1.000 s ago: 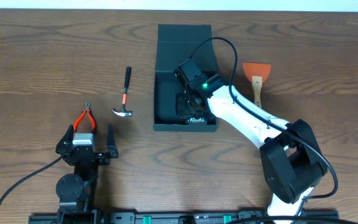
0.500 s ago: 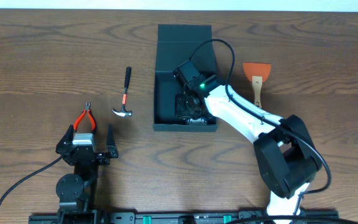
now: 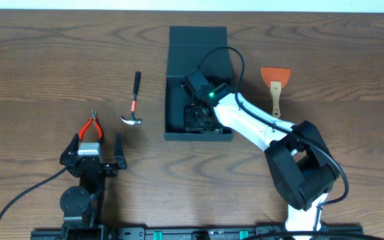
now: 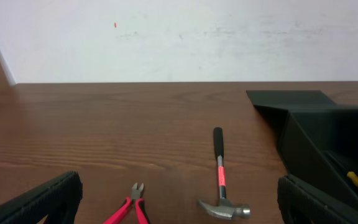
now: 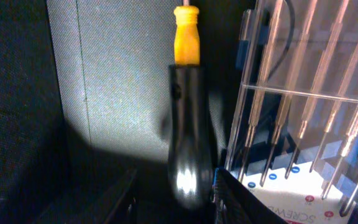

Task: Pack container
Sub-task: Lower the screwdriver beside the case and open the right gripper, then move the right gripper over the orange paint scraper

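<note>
While inside container [image 3: 197, 43], one screwdriver [image 5: 189, 130].

- Table [image 3: 45, 67]: dark brown wood-grain top, meeting a pale wall at its far edge.
- Container [image 3: 199, 136]: dark square box standing on the table near centre, its flap lid open toward the far edge.
- Hammer [image 3: 135, 99]: left of the container and apart from it. Black grip points to the far edge, steel head to the near edge.
- Pliers [image 3: 91, 127]: red handles, near the hammer head on its left, not touching it.
- Scraper [image 3: 275, 83]: orange blade, wooden handle, right of the container and apart from it.
</note>
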Robot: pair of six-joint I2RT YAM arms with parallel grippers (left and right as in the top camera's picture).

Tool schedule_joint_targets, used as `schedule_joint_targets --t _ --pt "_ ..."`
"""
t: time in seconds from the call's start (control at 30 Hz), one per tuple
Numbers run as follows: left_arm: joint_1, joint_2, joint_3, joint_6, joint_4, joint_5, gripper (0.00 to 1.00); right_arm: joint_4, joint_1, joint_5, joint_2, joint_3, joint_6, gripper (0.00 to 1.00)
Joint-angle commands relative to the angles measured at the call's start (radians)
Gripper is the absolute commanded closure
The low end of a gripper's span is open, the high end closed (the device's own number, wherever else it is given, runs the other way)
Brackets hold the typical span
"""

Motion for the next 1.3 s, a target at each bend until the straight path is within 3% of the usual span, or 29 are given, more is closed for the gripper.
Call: schedule_joint_targets --t 0.0,0.23,0.5,0.7,0.97,1.13,1.27 --pt "-0.003 -0.006 -0.011 0.014 -0.015 0.014 0.02 0.016 0.005 -0.024 0.004 0.018 -0.015 0.61" --pt "-0.003 -0.006 -0.011 0.014 -0.015 0.014 0.02 -0.011 0.003 -0.047 0.004 0.119 -0.053 0.63" --pt "-0.003 -0.006 -0.011 0.014 -0.015 0.014 0.01 -0.214 -0.022 0.014 0.004 0.426 -0.129 0.58" --pt "-0.003 -0.006 -0.011 0.014 -0.015 0.014 0.01 -0.414 -0.107 0.051 0.004 0.612 -0.187 0.52" --pt "-0.003 -0.006 -0.011 0.014 -0.015 0.014 0.01 -0.571 -0.256 0.076 0.004 0.668 -0.262 0.46" --pt "-0.003 -0.006 -0.011 0.014 -0.015 0.014 0.02 -0.628 -0.346 0.14 0.004 0.668 -0.298 0.27" --pt "-0.003 -0.006 -0.011 0.014 -0.015 0.014 0.02 -0.66 -0.407 0.178 0.004 0.668 -0.298 0.06"
